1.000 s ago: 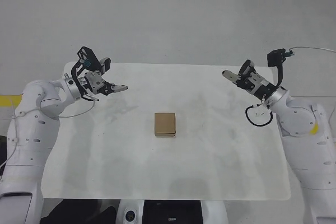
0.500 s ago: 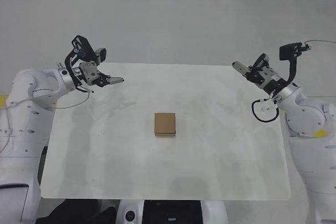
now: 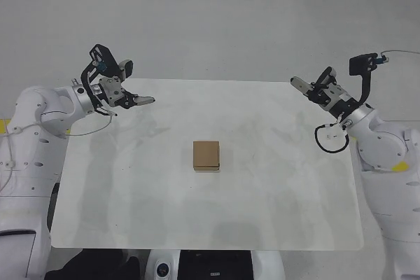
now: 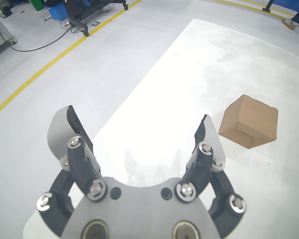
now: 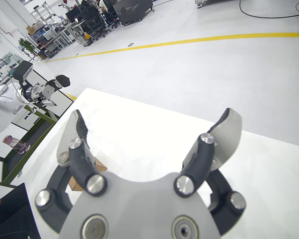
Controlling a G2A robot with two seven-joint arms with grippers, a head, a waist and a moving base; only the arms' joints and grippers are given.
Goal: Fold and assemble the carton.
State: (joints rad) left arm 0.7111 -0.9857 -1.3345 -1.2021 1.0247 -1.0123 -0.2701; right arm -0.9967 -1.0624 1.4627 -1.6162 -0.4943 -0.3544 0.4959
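we see the carton (image 3: 206, 155) folded shut at the middle of the table (image 3: 280, 210). our left gripper (image 3: 147, 101) and right gripper (image 3: 296, 82) hang over the far corners, fingers spread, holding nothing.

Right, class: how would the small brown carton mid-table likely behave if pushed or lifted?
The carton looks like thin folded cardboard, so it is probably light and easily crushed by a hard squeeze. Sitting flat-sided on the smooth white table, it would likely slide rather than roll or tip.
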